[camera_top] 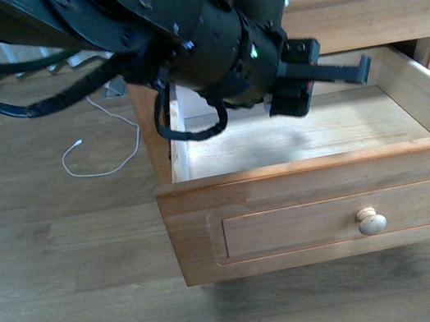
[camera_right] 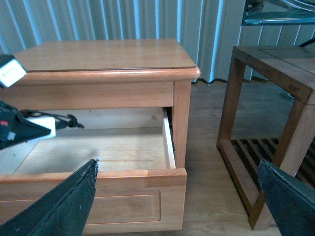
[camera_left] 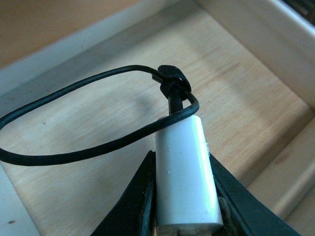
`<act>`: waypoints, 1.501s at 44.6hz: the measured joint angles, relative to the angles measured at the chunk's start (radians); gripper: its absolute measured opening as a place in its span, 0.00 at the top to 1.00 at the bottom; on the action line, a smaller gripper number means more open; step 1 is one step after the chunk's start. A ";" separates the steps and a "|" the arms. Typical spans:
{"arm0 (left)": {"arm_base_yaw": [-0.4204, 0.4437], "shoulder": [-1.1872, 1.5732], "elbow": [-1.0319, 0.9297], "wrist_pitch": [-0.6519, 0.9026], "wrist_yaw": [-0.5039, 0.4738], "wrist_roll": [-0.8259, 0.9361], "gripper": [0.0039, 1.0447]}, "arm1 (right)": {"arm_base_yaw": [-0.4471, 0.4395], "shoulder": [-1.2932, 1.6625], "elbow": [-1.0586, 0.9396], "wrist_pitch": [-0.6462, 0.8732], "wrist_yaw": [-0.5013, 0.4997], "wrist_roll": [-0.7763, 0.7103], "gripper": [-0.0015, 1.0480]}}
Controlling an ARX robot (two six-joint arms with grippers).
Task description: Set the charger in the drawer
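Observation:
The charger is a white plug with a thin black looped cable. My left gripper is shut on it, its dark fingers pressing both sides. It holds the charger above the pale floor of the open drawer. In the front view the left arm hangs over the drawer, which has a round pale knob; the charger is hidden there. In the right wrist view the charger shows inside the drawer. My right gripper is open and empty in front of the drawer.
A thin white cable lies on the wooden floor left of the cabinet. The cabinet top overhangs the back of the drawer. A dark wooden side table with a slatted lower shelf stands beside the cabinet.

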 joint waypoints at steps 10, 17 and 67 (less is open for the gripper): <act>-0.005 0.192 0.181 -0.057 -0.033 -0.003 0.78 | 0.000 0.000 0.000 0.000 0.000 0.000 0.08; -0.008 0.254 0.266 -0.101 -0.026 -0.056 0.60 | 0.000 0.000 0.000 0.000 0.000 0.000 0.08; 0.132 -1.203 -0.710 -0.083 -0.762 -0.199 0.06 | 0.000 0.000 0.000 0.000 0.000 0.000 0.08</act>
